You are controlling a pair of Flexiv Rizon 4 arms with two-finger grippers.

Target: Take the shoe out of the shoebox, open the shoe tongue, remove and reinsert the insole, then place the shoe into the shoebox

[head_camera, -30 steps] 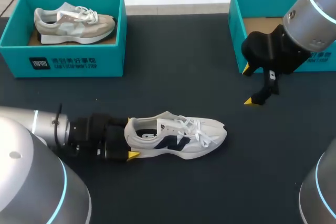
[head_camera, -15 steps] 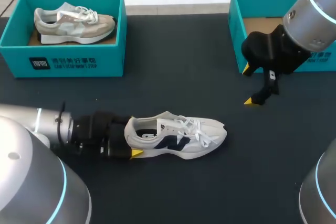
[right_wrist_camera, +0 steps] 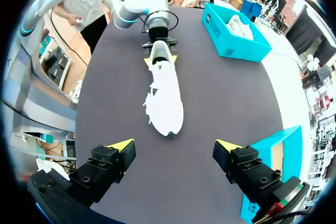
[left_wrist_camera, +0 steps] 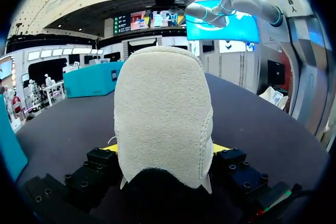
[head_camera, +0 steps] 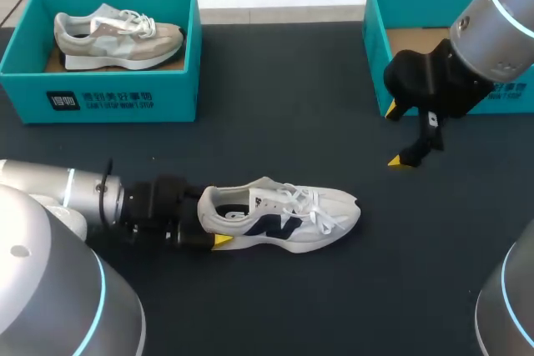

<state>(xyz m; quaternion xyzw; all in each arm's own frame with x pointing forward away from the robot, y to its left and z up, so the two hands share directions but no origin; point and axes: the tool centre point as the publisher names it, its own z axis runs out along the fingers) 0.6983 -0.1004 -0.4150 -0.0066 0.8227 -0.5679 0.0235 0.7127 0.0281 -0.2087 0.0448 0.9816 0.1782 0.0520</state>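
A white shoe (head_camera: pixel 279 218) with a dark side logo lies on its sole on the black table, toe to the right. My left gripper (head_camera: pixel 209 218) is at its heel. In the left wrist view the suede heel (left_wrist_camera: pixel 163 114) fills the space between the left gripper's (left_wrist_camera: pixel 164 150) open fingers, whose yellow tips just peek out at either side. My right gripper (head_camera: pixel 396 135) hangs open and empty above the table, in front of the right shoebox (head_camera: pixel 375 31). From the right gripper (right_wrist_camera: pixel 174 145) the shoe (right_wrist_camera: pixel 165 95) lies well ahead, toe nearest.
A second teal shoebox (head_camera: pixel 100 97) at the back left holds a beige shoe (head_camera: pixel 117 35). The right shoebox shows a bare cardboard floor (head_camera: pixel 417 39). Dark table (head_camera: pixel 334 306) surrounds the white shoe.
My left arm has slid right, bringing its fingers further along both sides of the heel. The shoe and the right arm have not moved.
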